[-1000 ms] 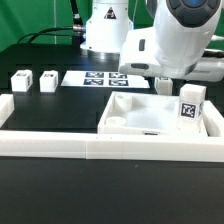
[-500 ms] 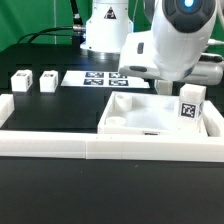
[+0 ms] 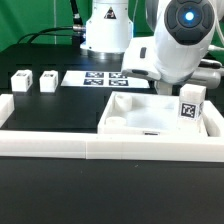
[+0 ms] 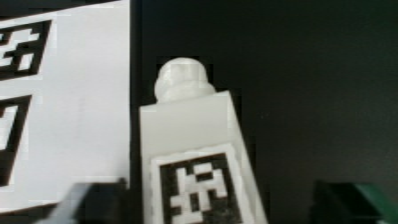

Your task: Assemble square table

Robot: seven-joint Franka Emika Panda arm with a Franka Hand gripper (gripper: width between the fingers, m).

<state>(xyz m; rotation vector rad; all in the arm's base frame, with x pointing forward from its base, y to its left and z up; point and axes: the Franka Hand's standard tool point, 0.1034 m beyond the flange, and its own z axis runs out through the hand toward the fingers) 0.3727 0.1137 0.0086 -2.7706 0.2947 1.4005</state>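
The white square tabletop [image 3: 150,115], its recessed panels facing up, lies against the border wall on the exterior view's right. One tagged leg [image 3: 190,104] stands on its right corner. Two leg blocks [image 3: 20,81] [image 3: 47,80] sit at the far left. In the wrist view another tagged leg [image 4: 192,140] with a rounded screw tip lies on the black table beside the marker board [image 4: 54,90]. My gripper [image 4: 222,205] is open, with a dark finger [image 4: 89,203] on each side of this leg. In the exterior view the arm [image 3: 180,45] hides the gripper and most of this leg.
The long low white border wall [image 3: 60,148] runs across the front, with a short side piece on the exterior view's left. The marker board [image 3: 100,78] lies behind the tabletop. The robot base [image 3: 105,30] stands at the back.
The arm's wrist has shifted slightly lower. The tabletop and the leg blocks have not moved.
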